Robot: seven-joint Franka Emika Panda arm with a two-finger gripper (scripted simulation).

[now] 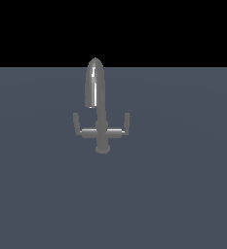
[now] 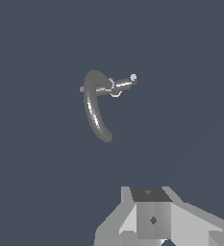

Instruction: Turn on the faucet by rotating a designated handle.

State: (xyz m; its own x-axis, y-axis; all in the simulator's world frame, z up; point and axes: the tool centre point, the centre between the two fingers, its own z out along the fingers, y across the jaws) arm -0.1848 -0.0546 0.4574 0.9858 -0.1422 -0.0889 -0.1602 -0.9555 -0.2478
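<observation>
Grey, blocky parts of the claw (image 2: pixel 154 226) fill the near edge of the wrist view, cut off by the frame. Its fingertips lie out of sight, so how far it is open cannot be told, and nothing is seen in its hold. It is well apart from the faucet (image 2: pixel 96 105), with bare floor (image 2: pixel 36 182) between them. No arm or claw appears in the exterior view, so the arm's pose beyond this downward-looking wrist cannot be read.

From the wrist view the faucet is seen from above: the arched spout curves as a dark hook, and one crossbar arm, which one cannot be told, runs out from its top to a pale tip. No writing, label or brand shows on any surface.

In the exterior view the faucet (image 1: pixel 96 104) stands upright on the flat blue-grey floor (image 1: pixel 183 194), roughly midway across it and toward the far edge, where the floor meets a black background. The tall spout rises above a thin stem and a round base. The crossbar sits just above the base, level, with an upturned tip at each end. Each half (image 1: pixel 120 127) is a handle; which one is designated cannot be told. Nothing touches it or stands around it.
</observation>
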